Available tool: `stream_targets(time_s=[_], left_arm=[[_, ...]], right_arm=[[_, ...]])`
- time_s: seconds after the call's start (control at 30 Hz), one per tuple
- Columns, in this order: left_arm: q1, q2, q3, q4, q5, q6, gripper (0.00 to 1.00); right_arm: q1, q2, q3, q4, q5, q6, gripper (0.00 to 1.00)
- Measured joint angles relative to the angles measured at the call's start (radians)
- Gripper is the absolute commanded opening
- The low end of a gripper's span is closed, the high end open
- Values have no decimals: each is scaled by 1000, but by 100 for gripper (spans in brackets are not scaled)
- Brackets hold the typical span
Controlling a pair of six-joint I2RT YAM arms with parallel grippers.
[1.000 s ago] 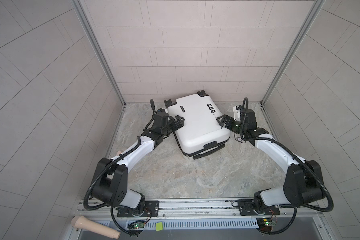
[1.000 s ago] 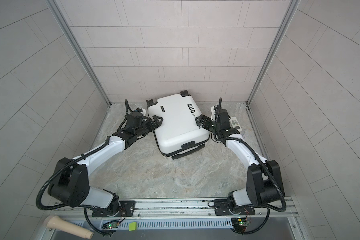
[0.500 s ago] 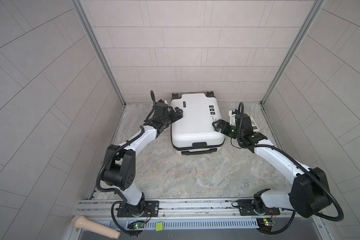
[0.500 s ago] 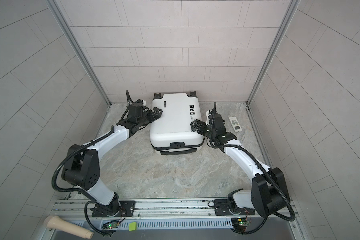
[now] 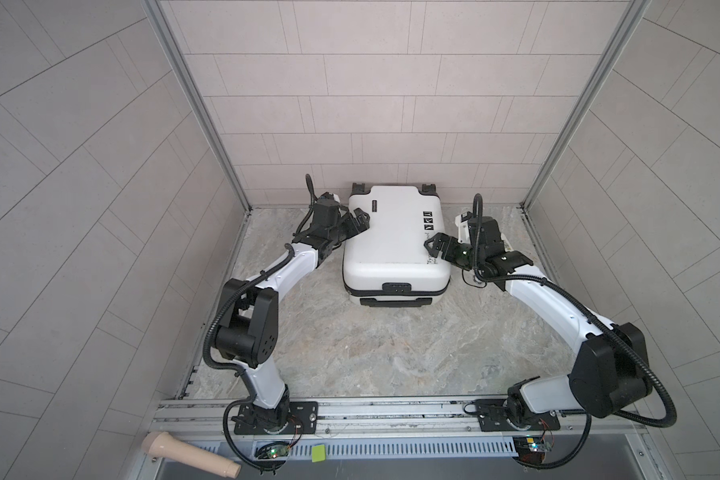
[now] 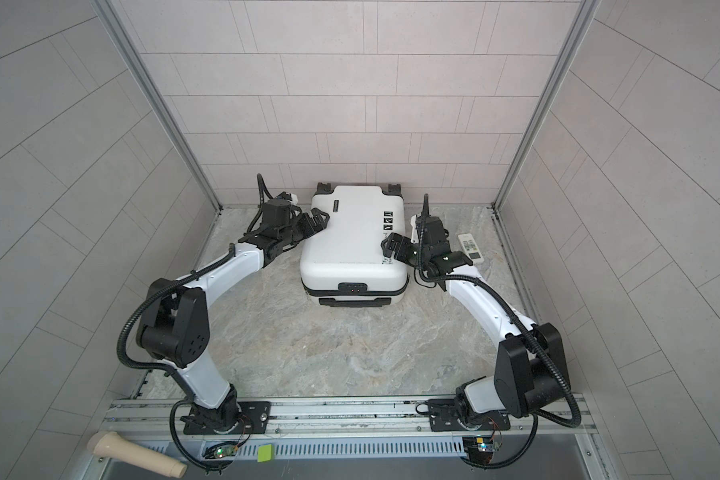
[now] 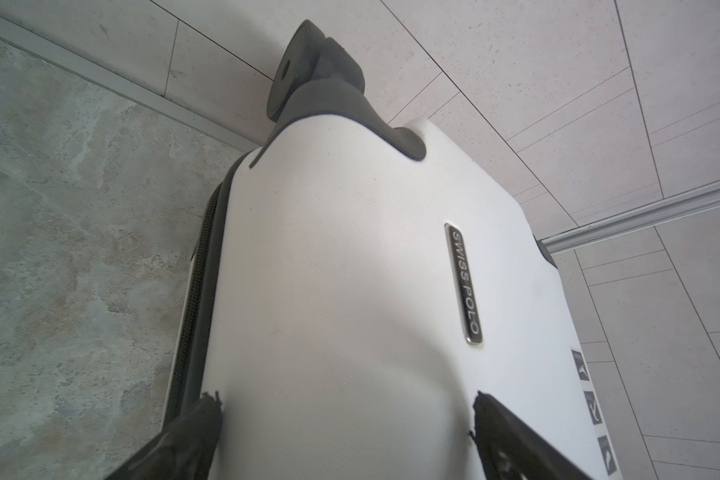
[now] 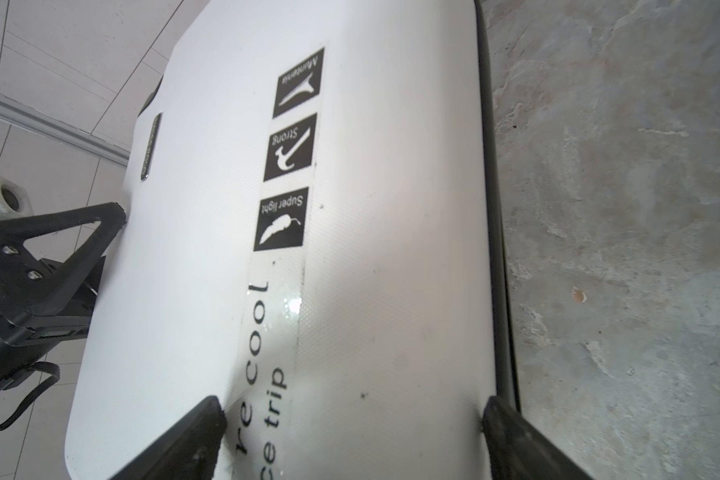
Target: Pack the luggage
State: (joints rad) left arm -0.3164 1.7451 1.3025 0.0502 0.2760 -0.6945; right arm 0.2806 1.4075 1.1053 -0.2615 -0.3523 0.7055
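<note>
The luggage [image 5: 393, 245] [image 6: 350, 245] is a white hard-shell suitcase, closed and lying flat at the back of the floor with its black wheels against the back wall. My left gripper [image 5: 359, 220] [image 6: 317, 220] is open at its left edge, with the rounded shell [image 7: 350, 270] between the spread fingers [image 7: 202, 419]. My right gripper [image 5: 434, 245] [image 6: 390, 246] is open at the right edge beside the black stickers and lettering [image 8: 262, 332]. In that wrist view its fingers [image 8: 202, 428] straddle the shell edge. The frames do not show whether any finger touches the shell.
A white remote control [image 6: 470, 248] lies on the floor just right of the right arm. The back wall [image 5: 391, 166] stands directly behind the suitcase. A beige handle [image 5: 190, 454] and a green tag [image 5: 319, 452] sit at the front rail.
The suitcase has turned from a skewed angle to square with the wall and slid back against it. Both arms followed along its sides with jaws still wide.
</note>
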Motion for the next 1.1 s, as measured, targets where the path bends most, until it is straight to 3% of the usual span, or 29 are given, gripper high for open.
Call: stream_targets(time_s=[0.23, 0.57, 0.77, 0.93, 1.1], left_arm=[[-22, -148, -104, -67, -1, 68, 100], [-61, -665, -439, -179, -67, 151, 100], [-202, -892, -620, -243, -118, 161, 100], [-324, -980, -742, -262, -196, 161, 99], [-350, -970, -790, -280, -261, 170, 98]], right_arm=[[-2, -67, 16, -153, 2, -102, 100], [-2, -308, -170, -277, 34, -216, 100], [16, -394, -323, -280, 0, -239, 100], [43, -404, -362, -268, -7, -243, 100], [60, -380, -363, -244, -7, -245, 99]])
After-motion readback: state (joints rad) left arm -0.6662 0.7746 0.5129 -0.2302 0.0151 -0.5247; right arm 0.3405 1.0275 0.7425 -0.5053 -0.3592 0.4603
